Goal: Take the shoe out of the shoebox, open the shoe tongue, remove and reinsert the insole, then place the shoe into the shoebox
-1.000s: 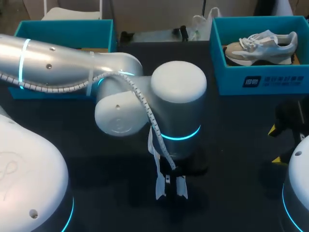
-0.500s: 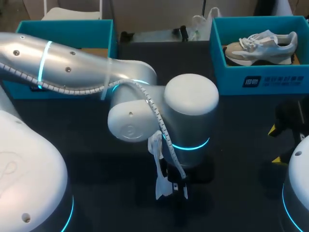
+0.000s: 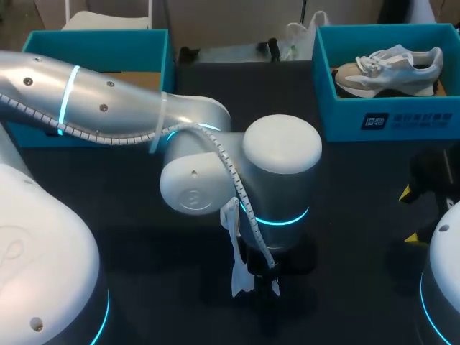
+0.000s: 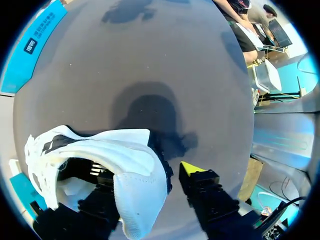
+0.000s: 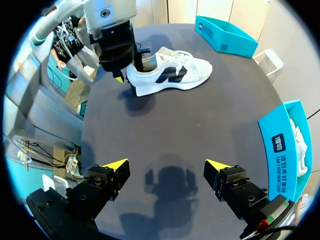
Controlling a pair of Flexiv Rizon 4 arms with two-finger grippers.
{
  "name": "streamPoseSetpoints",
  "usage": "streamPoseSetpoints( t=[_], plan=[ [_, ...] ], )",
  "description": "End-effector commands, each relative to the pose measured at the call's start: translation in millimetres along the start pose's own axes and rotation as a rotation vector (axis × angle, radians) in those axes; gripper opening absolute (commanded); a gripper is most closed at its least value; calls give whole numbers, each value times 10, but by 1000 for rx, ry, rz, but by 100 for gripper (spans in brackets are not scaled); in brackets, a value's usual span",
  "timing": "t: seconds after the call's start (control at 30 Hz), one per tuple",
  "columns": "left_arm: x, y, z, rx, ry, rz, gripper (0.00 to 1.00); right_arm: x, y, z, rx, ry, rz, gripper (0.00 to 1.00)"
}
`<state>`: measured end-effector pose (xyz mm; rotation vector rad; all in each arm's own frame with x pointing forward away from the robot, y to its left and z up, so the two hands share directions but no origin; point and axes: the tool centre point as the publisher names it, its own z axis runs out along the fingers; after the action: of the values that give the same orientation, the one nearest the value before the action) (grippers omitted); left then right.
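Note:
A white shoe (image 5: 170, 75) with a black side mark lies on its sole on the dark table, ahead of my right gripper. My left gripper (image 5: 125, 80) stands at its heel. Seen from the left wrist, the heel wall of the shoe (image 4: 130, 165) sits between the fingers of the left gripper (image 4: 150, 175). One yellow fingertip (image 4: 187, 167) shows just outside the heel, a little apart from it; the other finger is hidden inside the shoe. From the head camera, my left arm (image 3: 280, 180) covers the shoe. My right gripper (image 5: 167, 165) hangs open and empty above bare table.
A teal shoebox (image 3: 388, 118) at the back right holds a second, beige-and-white shoe (image 3: 388, 68). Another teal box (image 3: 93, 43) stands at the back left. My right gripper (image 3: 411, 215) stays at the table's right edge.
My left arm has lowered a little, and its gripper is now closing. The right arm has not moved.

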<state>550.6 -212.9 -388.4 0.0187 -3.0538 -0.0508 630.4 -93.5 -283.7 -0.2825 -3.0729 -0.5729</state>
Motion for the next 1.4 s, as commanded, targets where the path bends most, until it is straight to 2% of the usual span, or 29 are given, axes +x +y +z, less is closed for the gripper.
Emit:
streamPoseSetpoints(
  t=[0.03, 0.13, 0.17, 0.2, 0.47, 0.67, 0.93, 1.13, 1.4],
  plan=[
    [-15, 26, 40, 8, 16, 0, 44, 11, 2, 4, 2, -2, 0, 100],
    [-16, 30, 46, 12, 22, -1, 31, 11, 2, 4, 2, -2, 0, 100],
    [-17, 33, 45, 12, 23, -2, 9, 11, 2, 4, 2, -2, 0, 100],
    [-17, 35, 44, 12, 23, -3, 0, 11, 2, 4, 2, -2, 0, 100],
    [-24, 67, 16, 18, 30, 6, 0, 11, 2, 4, 2, -2, 0, 100],
    [-29, 98, -129, 14, 37, 20, 0, 11, 2, 4, 2, -2, 0, 100],
    [-69, 180, -517, 4, 91, 94, 0, 11, 2, 4, 2, -2, 0, 100],
    [-126, 357, -902, 1, 124, 128, 0, 11, 2, 4, 2, -2, 0, 100],
    [-314, 628, -1370, -21, 89, 139, 0, 11, 2, 4, 2, -2, 0, 100]
  ],
)
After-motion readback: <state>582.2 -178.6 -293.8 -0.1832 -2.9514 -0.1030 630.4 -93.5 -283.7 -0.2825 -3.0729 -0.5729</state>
